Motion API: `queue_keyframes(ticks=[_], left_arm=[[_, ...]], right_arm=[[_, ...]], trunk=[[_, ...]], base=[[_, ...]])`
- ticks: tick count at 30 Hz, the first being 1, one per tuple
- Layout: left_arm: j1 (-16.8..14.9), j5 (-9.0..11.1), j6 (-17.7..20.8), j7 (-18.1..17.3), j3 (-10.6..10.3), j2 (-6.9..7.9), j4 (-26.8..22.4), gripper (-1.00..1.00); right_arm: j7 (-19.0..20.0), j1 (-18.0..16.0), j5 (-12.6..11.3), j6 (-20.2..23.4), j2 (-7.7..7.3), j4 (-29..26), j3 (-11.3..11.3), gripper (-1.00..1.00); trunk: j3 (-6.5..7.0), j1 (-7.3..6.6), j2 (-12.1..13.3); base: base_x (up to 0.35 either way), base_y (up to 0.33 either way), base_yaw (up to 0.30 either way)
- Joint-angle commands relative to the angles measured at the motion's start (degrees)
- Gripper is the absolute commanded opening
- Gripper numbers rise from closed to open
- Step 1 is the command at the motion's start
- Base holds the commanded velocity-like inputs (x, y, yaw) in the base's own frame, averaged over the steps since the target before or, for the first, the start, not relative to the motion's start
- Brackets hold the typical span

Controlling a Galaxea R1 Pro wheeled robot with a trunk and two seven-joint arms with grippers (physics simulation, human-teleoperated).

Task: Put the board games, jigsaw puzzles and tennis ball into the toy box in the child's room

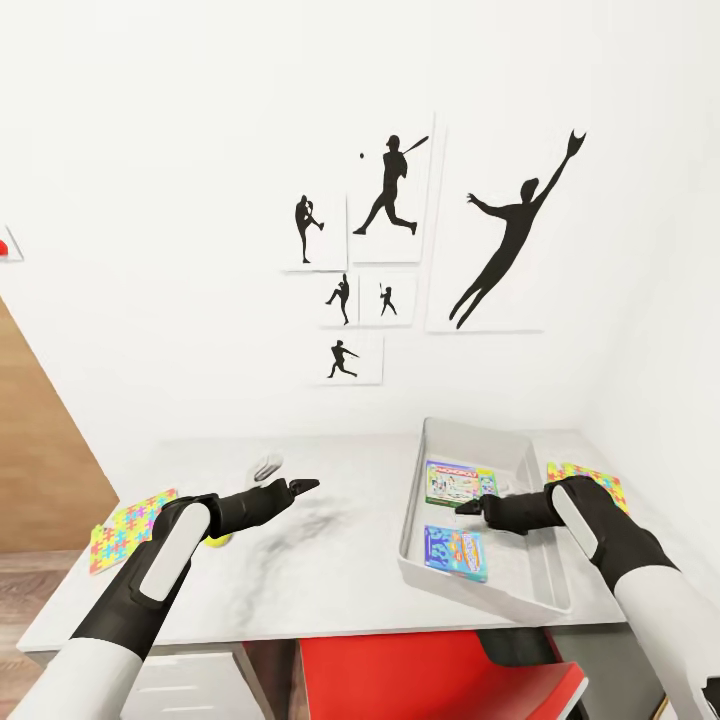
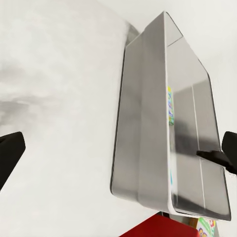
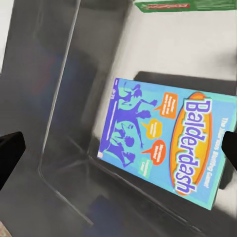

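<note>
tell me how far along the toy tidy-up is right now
Done: the blue Balderdash game box and green-edged Monopoly box lie inside the shallow grey toy box. In hand: nothing; the right gripper hovers open over the tray, and the left gripper is open over the desk. Left: two multicolour puzzle boxes and the yellow-green ball; no third game is in sight.

toy box [image 1: 430,470] walls — bare table [image 1: 330,560] alongside

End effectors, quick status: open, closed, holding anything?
Left end effector: open, empty, over the table.
Right end effector: open, empty, above the toy box.
</note>
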Motion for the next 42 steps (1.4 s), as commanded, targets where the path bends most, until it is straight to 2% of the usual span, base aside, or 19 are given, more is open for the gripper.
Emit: queue_keyframes(ticks=[1,9,12,13,17,18,19,20,26,42], left_arm=[[-0.06,-0.28,0.12,-0.29,-0.04,0.03,-0.01,1.00],[-0.06,-0.28,0.12,-0.33,0.05,0.03,-0.01,1.00],[-0.06,-0.28,0.11,-0.35,0.16,0.03,-0.01,1.00],[-0.06,-0.28,0.11,-0.35,0.16,0.03,-0.01,1.00],[-0.06,-0.24,0.07,-0.39,0.35,0.03,-0.09,1.00],[-0.06,-0.24,0.07,-0.39,0.35,0.03,-0.09,1.00],[-0.06,-0.21,0.05,-0.42,0.58,0.03,-0.17,1.00],[-0.06,-0.21,0.05,-0.43,0.64,0.03,-0.25,1.00],[-0.06,0.02,0.04,-0.44,0.72,0.03,-0.50,1.00],[-0.06,0.54,0.04,-0.45,0.76,0.03,-0.62,1.00]], right_arm=[[0.45,-0.06,0.45,0.05,-0.05,-0.05,0.15,1.00],[0.39,-0.05,0.47,0.06,-0.07,-7.34,-0.49,1.00],[0.34,-0.05,0.52,0.09,-0.08,-14.67,-2.96,1.00],[0.34,-0.05,0.52,0.09,-0.08,-14.67,-2.96,1.00],[0.31,0.11,0.58,0.13,-0.08,-21.23,-5.97,1.00],[0.31,0.11,0.58,0.13,-0.08,-21.23,-5.97,1.00],[0.27,0.54,0.65,0.10,-0.08,-25.02,-7.69,1.00],[0.26,0.68,0.67,0.09,-0.08,-25.82,-8.05,1.00],[0.23,1.12,0.73,0.08,-0.08,-27.71,-8.90,1.00],[0.21,1.49,0.81,0.03,-0.08,-28.88,-9.43,1.00]], trunk=[[-0.13,0.04,-0.13],[-0.13,0.04,-0.13],[-0.13,0.04,-0.13],[-0.13,0.04,-0.13],[-0.13,0.04,-0.13],[-0.13,0.04,-0.13],[-0.13,0.04,-0.13],[-0.13,0.04,-0.13],[-0.13,0.04,-0.13],[-0.13,0.04,-0.13]], base=[[0.000,0.000,0.000],[0.000,0.000,0.000],[0.000,0.000,0.000],[0.000,0.000,0.000],[0.000,0.000,0.000],[0.000,0.000,0.000],[0.000,0.000,0.000],[0.000,0.000,0.000],[0.000,0.000,0.000],[-0.007,0.014,0.000]])
